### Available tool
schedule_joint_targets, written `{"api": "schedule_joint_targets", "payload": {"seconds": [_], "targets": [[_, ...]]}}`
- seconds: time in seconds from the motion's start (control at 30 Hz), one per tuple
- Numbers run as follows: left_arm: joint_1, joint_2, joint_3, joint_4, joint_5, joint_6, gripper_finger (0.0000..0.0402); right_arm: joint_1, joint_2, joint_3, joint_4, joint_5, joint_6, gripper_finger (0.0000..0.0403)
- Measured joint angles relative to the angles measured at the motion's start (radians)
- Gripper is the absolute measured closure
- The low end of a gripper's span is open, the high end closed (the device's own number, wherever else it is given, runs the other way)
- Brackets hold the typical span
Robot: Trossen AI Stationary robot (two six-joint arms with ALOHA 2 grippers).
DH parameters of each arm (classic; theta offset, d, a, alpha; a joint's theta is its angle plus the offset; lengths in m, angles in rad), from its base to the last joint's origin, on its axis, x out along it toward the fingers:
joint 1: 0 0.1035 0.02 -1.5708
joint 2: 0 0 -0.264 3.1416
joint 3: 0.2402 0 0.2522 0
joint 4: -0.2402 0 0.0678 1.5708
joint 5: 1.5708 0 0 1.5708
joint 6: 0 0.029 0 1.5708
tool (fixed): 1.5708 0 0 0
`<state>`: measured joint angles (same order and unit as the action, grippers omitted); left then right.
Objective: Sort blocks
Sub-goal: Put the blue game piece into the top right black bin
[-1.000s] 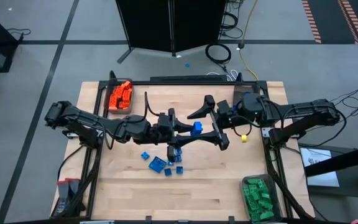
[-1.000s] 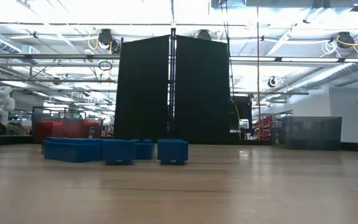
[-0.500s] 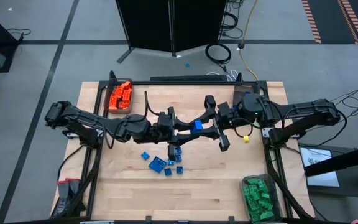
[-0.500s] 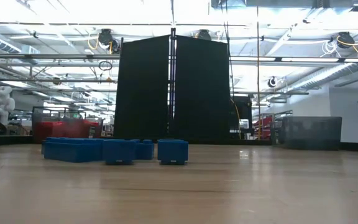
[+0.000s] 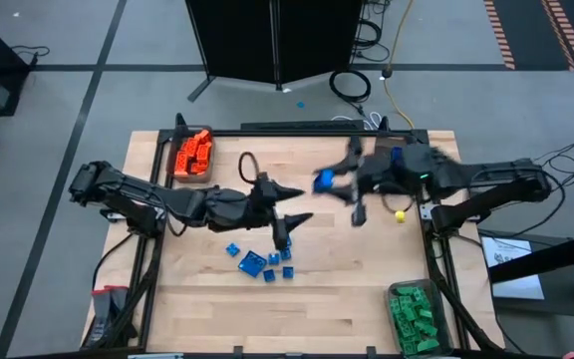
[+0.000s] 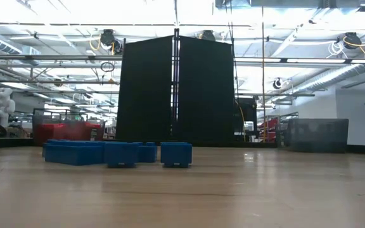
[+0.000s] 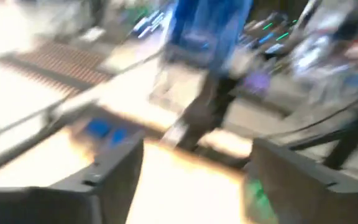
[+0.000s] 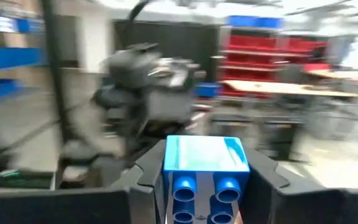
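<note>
My right gripper [image 5: 329, 183] is shut on one blue block [image 5: 322, 180], held in the air above the table's middle, toward the far side. The same block [image 8: 205, 171] fills the lower middle of the right wrist view. My left gripper [image 5: 295, 204] stands open just left of it with nothing between its fingers; in its wrist view [image 7: 197, 180] the block [image 7: 207, 28] hangs ahead. Several more blue blocks [image 5: 259, 261] lie flat on the wood below my left gripper, also seen in the low view [image 6: 116, 153]. My right gripper pinches the blue block by two opposite sides [image 8: 168, 168] between its two fingers [image 8: 146, 177]. The fingers come in level from the table's right side. The block is lifted clear of the table, its round hollows facing the wrist camera.
A bin of orange blocks [image 5: 192, 155] stands at the table's far left corner and a bin of green blocks [image 5: 414, 317] at the near right corner. A small yellow piece [image 5: 400, 214] hangs on my right arm's cable. Bare wood spreads along the near side.
The blue block has passed from my left gripper to my right. My right gripper shut on it while my left still held it. Then my left gripper opened and let go, and my right drew back toward the table's right and far edges with the block.
</note>
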<state>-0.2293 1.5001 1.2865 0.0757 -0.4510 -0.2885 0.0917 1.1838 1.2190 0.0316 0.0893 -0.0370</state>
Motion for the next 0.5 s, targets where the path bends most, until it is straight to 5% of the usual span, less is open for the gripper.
{"api": "schedule_joint_targets", "payload": {"seconds": [0.1, 0.17, 0.23, 0.3, 0.4, 0.5], "targets": [[0.016, -0.031, 0.000, -0.183, -0.067, -0.113, 0.0060, -0.016, -0.070, 0.002, -0.092, 0.147, -0.017, 0.0283], [0.031, -0.051, 0.000, -0.292, -0.078, -0.173, 0.0052, -0.036, -0.115, 0.002, -0.242, 0.355, 0.025, 0.0283], [0.042, -0.066, 0.000, -0.391, -0.078, -0.214, 0.0053, -0.063, -0.157, 0.001, -0.492, 0.628, 0.190, 0.0283], [0.051, -0.071, 0.000, -0.471, -0.078, -0.233, 0.0059, -0.115, -0.189, 0.001, -0.792, 0.780, 0.436, 0.0283], [0.060, -0.075, 0.000, -0.544, -0.081, -0.271, 0.0072, -0.182, -0.198, -0.019, -1.136, 0.791, 0.765, 0.0283], [0.061, -0.067, 0.000, -0.581, -0.082, -0.279, 0.0081, -0.243, -0.197, -0.093, -1.275, 0.753, 0.933, 0.0283]]}}
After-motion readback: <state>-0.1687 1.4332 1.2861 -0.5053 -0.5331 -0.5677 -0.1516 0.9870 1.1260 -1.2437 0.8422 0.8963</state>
